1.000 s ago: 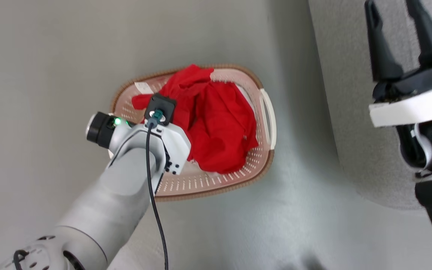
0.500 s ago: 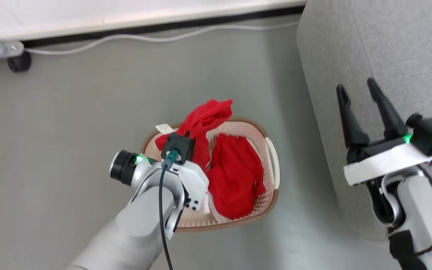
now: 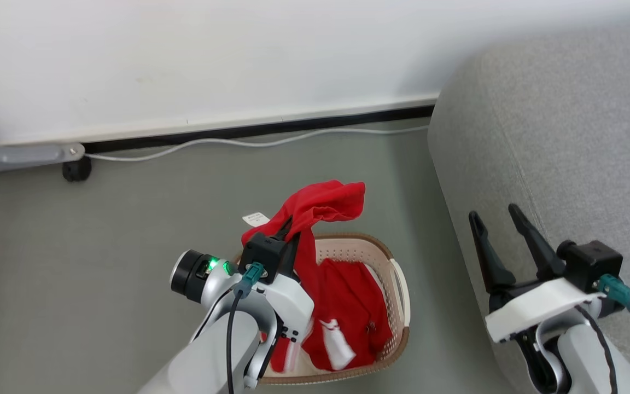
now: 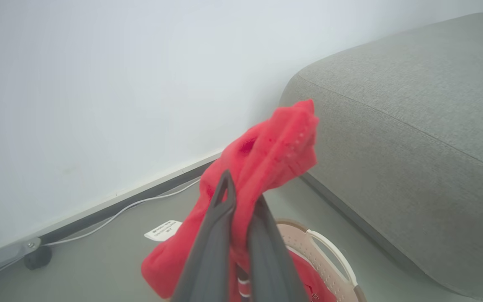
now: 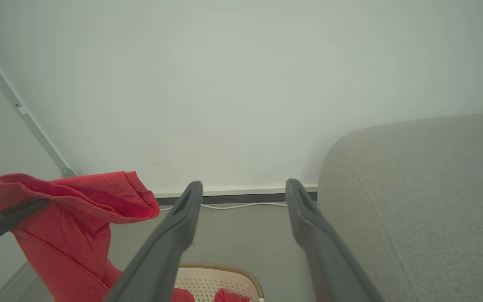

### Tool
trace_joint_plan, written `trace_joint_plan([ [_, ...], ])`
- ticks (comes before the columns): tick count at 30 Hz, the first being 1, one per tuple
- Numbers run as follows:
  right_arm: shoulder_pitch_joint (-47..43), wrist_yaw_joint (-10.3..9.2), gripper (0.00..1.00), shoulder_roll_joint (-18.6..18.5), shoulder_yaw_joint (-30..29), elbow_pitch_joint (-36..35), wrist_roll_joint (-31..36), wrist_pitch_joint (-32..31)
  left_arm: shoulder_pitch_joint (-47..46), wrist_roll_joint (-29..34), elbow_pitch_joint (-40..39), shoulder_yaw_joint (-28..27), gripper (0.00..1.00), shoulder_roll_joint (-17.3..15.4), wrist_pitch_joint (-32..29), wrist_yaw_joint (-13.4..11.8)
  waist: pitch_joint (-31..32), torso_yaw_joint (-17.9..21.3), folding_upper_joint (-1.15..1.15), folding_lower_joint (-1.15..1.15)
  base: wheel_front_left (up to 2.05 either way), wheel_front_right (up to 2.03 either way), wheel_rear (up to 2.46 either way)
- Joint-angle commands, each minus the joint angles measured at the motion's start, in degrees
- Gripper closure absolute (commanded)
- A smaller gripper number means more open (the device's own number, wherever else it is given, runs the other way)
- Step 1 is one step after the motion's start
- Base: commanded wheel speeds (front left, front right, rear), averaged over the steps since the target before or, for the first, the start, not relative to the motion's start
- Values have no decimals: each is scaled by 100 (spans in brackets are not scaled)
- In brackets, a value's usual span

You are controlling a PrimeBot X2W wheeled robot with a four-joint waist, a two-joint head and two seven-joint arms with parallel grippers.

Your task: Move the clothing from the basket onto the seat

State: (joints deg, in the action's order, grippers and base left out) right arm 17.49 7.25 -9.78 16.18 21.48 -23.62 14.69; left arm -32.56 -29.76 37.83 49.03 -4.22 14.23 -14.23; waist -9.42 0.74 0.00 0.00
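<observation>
The lifted garment (image 3: 320, 205) is bright red, soft and crumpled, with a fine mesh of small holes that shows in the left wrist view (image 4: 275, 147). It hangs in the air above the basket (image 3: 380, 247), a fold flopping over towards the seat (image 3: 566, 153) and a tail trailing down into the basket. The left gripper (image 3: 289, 232) has its two dark fingers pressed together on this cloth, pinching it near the top of the bunch.

The second garment (image 3: 356, 306), the same red, lies heaped inside the basket with a white patch (image 3: 337, 342) turned upward. The basket is cream and perforated, with a brown woven-look rim and a white handle (image 3: 402, 290) on the side facing the seat. A white label (image 3: 255, 219) shows past the basket's far edge; it hangs from the lifted garment.

The basket stands on the grey floor (image 3: 129, 230), just beside the seat's rounded end, with a narrow strip of floor between them. The seat's grey woven top spreads broad and flat, with a seam (image 5: 388, 247) along it.

The right gripper (image 3: 494, 214) hovers at the seat's near edge, fingers spread wide.

Left of the basket, open floor runs to the white wall (image 3: 238, 54), where a cable (image 3: 211, 143) trails along the dark skirting (image 3: 249, 131) near a black caster (image 3: 76, 171).
</observation>
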Motion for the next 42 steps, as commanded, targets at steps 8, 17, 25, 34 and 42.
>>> trace_joint_plan([
  [8, -187, 24, 0, 22, 94, -12, 120, 30, 3, 529, -1075, -533, 100, -121, 76, 86, 272, -177, 0, 0, 0, 0, 0],
  [17, -244, 24, 0, 79, 145, 40, 148, 30, -240, 845, -2014, -602, 100, -175, 76, 206, 286, -236, 0, 0, 0, 0, 0],
  [25, -182, 24, 0, 47, 340, 28, 103, 30, -524, 922, -2385, -503, 100, -151, 32, 272, 242, -222, 0, 0, 0, 0, 0],
  [34, 155, 24, 0, -202, 1287, -605, -49, 30, -698, 904, -2432, -404, 100, -58, 28, 304, 173, -212, 0, 0, 0, 0, 0],
  [42, 362, 24, 0, -290, 1767, -1257, 71, 31, -727, 868, -2357, -319, 100, -4, 45, 344, 140, -289, 0, 0, 0, 0, 0],
])
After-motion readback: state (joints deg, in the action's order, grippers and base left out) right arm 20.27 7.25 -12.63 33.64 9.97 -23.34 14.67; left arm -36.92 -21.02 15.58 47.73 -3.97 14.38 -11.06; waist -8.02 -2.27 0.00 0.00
